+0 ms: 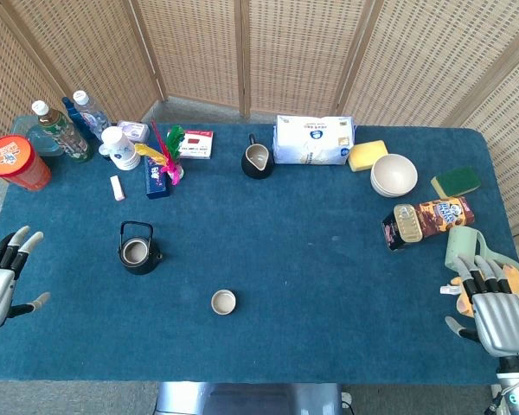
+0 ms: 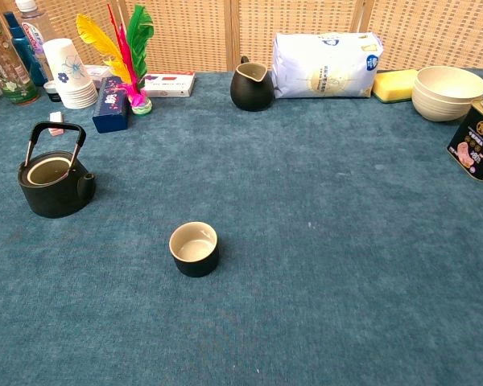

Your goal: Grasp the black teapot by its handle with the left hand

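The black teapot (image 1: 139,253) stands lidless on the blue table, its hoop handle (image 1: 137,226) upright; the chest view shows the same teapot (image 2: 53,186) at the left with its handle (image 2: 56,130) raised. My left hand (image 1: 4,277) hovers at the table's left edge, fingers spread and holding nothing, well to the left of the teapot. At the right edge my right hand (image 1: 495,309) hovers with fingers apart and nothing in it. Neither hand appears in the chest view.
A small black cup (image 1: 223,302) sits in front of the teapot. Along the back stand bottles (image 1: 59,130), paper cups (image 1: 119,149), a feather shuttlecock (image 1: 169,154), a black pitcher (image 1: 257,161), a white bag (image 1: 313,139), bowls (image 1: 393,175) and a tin (image 1: 426,220).
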You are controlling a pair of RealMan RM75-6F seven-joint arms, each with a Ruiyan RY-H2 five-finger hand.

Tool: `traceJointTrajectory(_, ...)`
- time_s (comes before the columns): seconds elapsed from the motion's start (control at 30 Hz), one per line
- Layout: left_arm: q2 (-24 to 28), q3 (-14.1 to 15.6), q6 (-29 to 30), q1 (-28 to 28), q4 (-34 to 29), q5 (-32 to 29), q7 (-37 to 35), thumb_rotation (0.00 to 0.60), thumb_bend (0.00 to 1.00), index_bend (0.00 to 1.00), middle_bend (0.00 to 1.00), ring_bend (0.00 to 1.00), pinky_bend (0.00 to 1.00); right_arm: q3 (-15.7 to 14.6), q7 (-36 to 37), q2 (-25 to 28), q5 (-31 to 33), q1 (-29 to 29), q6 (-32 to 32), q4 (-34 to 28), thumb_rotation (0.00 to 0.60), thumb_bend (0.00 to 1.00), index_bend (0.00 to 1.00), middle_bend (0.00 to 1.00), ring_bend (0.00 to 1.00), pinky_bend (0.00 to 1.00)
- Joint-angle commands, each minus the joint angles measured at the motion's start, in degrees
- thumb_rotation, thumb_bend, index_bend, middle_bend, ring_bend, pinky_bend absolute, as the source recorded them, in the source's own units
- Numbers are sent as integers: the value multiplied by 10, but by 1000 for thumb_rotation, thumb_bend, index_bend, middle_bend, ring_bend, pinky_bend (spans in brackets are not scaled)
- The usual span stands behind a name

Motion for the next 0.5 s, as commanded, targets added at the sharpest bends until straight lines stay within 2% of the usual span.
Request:
traceJointTrajectory(0.03, -4, -3, 1, -3, 11, 1, -10, 600, 11, 93, 20, 25, 261, 0, -4, -1, 2, 0, -1, 1, 600, 0, 0, 0, 0, 0)
traceJointTrajectory(0.17, -7, -4, -2, -8, 28, 5, -26, 600, 11, 93, 20, 25, 230, -1, -8, -4, 4, 1, -6, 1, 600, 0, 0, 0, 0, 0)
traceJointTrajectory(0.3, -11, -5, -6, -17, 45, 14, -40, 600, 11, 93, 17, 25, 116, -1, -10, -3, 5, 1, -7, -1, 600, 0, 0, 0, 0, 0)
traceJointTrajectory(0.5, -22, -15, -46, -59, 77, 26, -60, 600, 10, 93, 9, 25, 83, 2, -3, -1, 12, 2, -10, -3, 600, 0, 0, 0, 0, 0)
